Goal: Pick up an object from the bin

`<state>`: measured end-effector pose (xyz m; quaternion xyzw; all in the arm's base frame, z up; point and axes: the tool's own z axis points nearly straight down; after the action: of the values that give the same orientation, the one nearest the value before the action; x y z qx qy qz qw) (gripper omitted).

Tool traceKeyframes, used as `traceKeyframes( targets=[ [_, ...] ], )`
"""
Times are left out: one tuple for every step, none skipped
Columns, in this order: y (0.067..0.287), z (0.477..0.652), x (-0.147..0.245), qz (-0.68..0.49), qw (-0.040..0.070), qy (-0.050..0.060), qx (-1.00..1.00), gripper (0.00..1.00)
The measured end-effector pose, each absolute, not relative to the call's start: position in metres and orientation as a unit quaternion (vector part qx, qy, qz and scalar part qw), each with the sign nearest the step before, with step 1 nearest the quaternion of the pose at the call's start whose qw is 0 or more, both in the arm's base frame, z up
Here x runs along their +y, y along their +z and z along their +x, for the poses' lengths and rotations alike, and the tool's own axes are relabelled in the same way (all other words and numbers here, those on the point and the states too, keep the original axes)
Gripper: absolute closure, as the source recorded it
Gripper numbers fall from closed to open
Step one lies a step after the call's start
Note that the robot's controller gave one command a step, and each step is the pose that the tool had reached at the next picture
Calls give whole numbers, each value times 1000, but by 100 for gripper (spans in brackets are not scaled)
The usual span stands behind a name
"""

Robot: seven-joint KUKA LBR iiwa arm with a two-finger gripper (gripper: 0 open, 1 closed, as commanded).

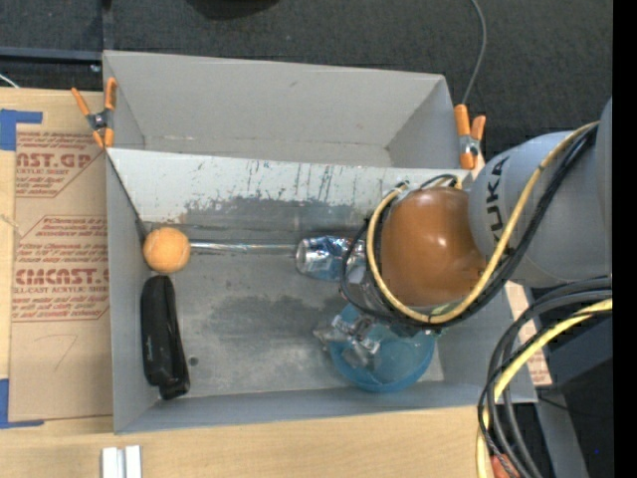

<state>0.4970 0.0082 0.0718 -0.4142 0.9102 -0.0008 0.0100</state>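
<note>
My gripper [348, 335] hangs low at the bin's front right, under the arm's brown dome. It sits directly over the left rim of a translucent blue bowl-like thing [403, 363] that lies against the front wall. The dome hides part of that blue thing. Just behind the gripper, near the middle of the bin floor, lies a crumpled silver and blue wrapper-like thing [320, 255].
An orange ball [166, 249] rests at the left wall. In front of the ball, a long black object [162, 338] lies along the left wall down to the front left corner. The arm covers the bin's right side.
</note>
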Motion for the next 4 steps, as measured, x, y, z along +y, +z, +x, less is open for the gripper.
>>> traceKeyframes(
  targets=[
    [72, 497, 8, -414, 10, -1, 910, 100],
    [98, 496, 9, -414, 9, 0, 910, 100],
    [118, 496, 10, -414, 9, 0, 910, 100],
    [132, 497, 10, -413, 10, 0, 910, 100]
  ],
)
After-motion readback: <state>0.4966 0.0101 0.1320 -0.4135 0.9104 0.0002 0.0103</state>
